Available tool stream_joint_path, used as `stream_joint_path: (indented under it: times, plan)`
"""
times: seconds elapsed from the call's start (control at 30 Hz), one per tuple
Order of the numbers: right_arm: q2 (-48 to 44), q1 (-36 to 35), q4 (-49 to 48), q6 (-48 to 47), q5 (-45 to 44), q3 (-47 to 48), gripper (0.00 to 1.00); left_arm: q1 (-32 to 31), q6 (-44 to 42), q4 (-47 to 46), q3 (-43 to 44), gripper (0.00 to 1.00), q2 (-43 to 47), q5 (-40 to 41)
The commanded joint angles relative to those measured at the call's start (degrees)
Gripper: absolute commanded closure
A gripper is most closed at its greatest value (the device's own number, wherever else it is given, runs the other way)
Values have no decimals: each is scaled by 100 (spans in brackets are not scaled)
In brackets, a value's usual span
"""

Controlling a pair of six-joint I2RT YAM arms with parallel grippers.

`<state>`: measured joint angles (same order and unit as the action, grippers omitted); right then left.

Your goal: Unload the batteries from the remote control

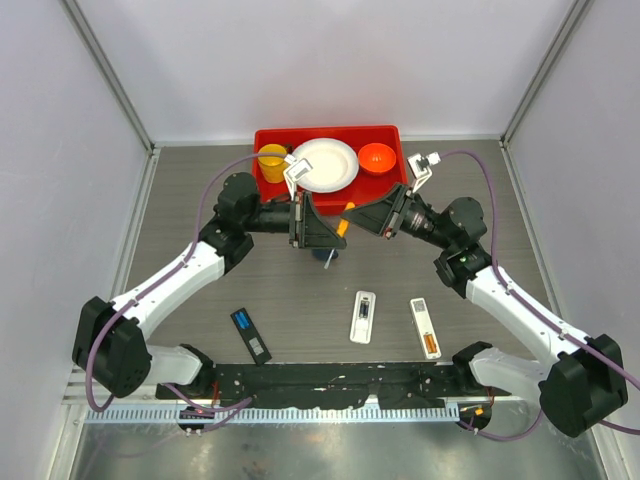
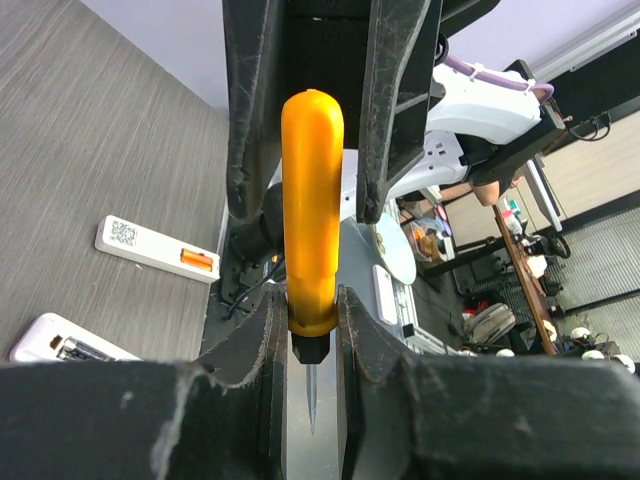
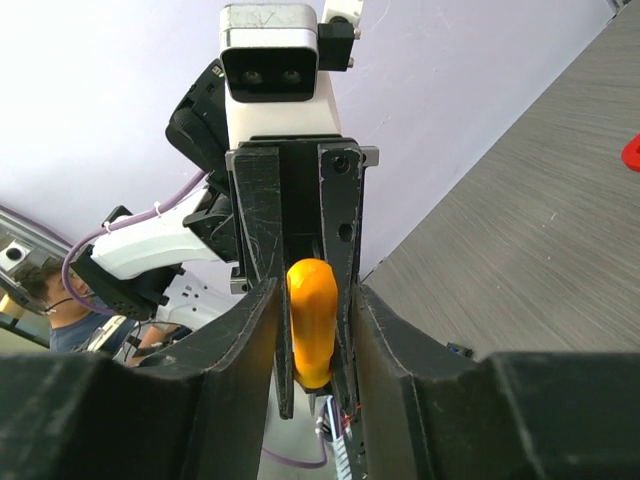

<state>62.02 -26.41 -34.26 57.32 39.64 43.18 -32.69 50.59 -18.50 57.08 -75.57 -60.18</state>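
Note:
An orange-handled screwdriver (image 1: 344, 222) hangs above the table's middle, between my two grippers. My left gripper (image 2: 310, 298) is shut on the handle's lower end, with the metal tip pointing down. My right gripper (image 3: 315, 290) is open, its fingers straddling the handle's rounded top without pressing it. A white remote (image 1: 362, 316) lies in front with its battery bay open. In the left wrist view (image 2: 55, 342) a dark grey battery (image 2: 76, 350) shows in that bay. A small blue item (image 1: 327, 256) lies on the table under my left gripper, partly hidden.
A second white piece with an orange patch (image 1: 425, 328) lies right of the remote. A black flat piece (image 1: 251, 334) lies front left. A red tray (image 1: 270, 190) at the back holds a white plate, a yellow cup and an orange bowl.

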Motion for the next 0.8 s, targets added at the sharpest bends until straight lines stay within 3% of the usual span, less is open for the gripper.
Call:
stream_joint_path:
  times: [0.0,0.13,0.27,0.3,0.33,0.43,0.53,0.57,0.63,0.67,0.77]
  plan:
    - [-41,-4,-353,95,-123,147,56,-53,-102,-31,198,100,113,-169]
    - [-23,-4,-458,148,-97,130,55,-54,-189,48,181,100,148,-160]
    - [-6,5,-468,148,-53,138,78,-54,-207,75,198,100,122,-187]
    - [-6,-4,-467,148,-44,138,93,-54,-207,75,216,100,113,-187]
    - [-14,5,-459,148,-44,138,99,-54,-207,75,233,100,95,-187]
    - [-67,-4,-319,43,-44,138,99,-54,-233,66,233,100,95,-187]
    - [-172,-4,94,-254,-131,156,99,-54,-338,188,242,80,148,-82]
    - [-286,-4,295,-361,-193,173,99,-54,-400,293,234,59,252,-20]
    - [-444,-4,1129,-659,-500,235,99,-54,-828,983,260,46,419,479]
    - [-628,-4,1428,-904,-631,244,99,-54,-988,1319,286,35,586,768]
    - [-918,-4,2658,-1274,-1299,209,99,-62,-1646,2892,383,27,877,2104]
